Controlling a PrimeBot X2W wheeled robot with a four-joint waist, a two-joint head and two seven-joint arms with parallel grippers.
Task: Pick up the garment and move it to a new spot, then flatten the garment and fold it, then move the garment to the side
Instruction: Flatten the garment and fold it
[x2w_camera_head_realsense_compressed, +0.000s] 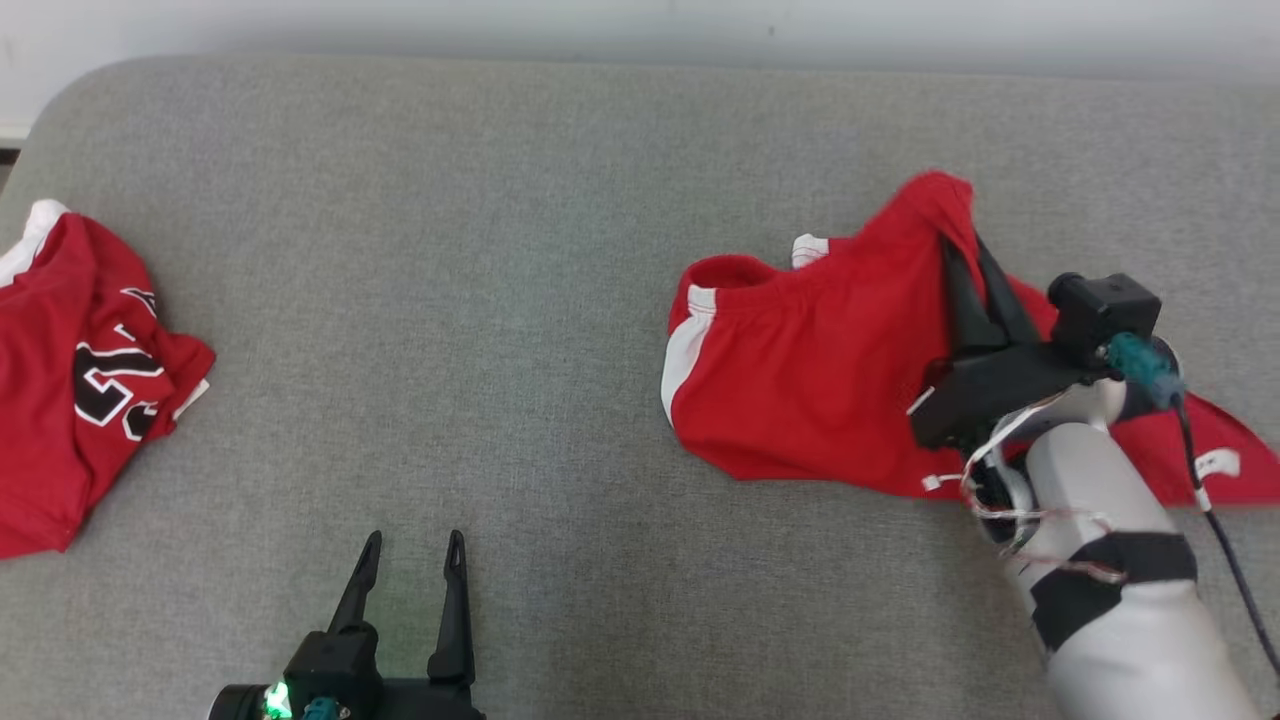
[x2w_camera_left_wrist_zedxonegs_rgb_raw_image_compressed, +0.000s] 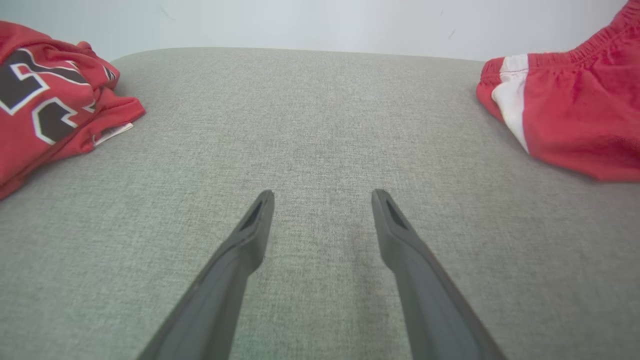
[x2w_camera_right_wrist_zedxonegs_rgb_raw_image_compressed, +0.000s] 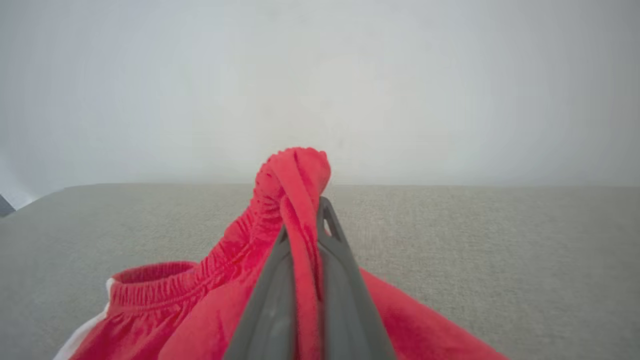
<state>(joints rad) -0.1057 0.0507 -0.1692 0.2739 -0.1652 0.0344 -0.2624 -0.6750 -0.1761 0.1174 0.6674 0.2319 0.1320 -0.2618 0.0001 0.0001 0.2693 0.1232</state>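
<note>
Red, thin sports cloth: the garment (x2w_camera_head_realsense_compressed: 800, 390), shorts with white side panels, lies crumpled at the right of the grey fabric-covered worktop (x2w_camera_head_realsense_compressed: 480, 300). Its elastic waistband (x2w_camera_right_wrist_zedxonegs_rgb_raw_image_compressed: 292, 170) is pulled into a peak by the right gripper (x2w_camera_head_realsense_compressed: 962, 245), which is clamped on the fold. The left gripper (x2w_camera_head_realsense_compressed: 412, 545) hangs over bare worktop with its fingers apart and holding nothing. Judged light, limp and slightly slick, it will drape and bunch from one hold, so the gathered waistband looks the firmest place to take it.
</note>
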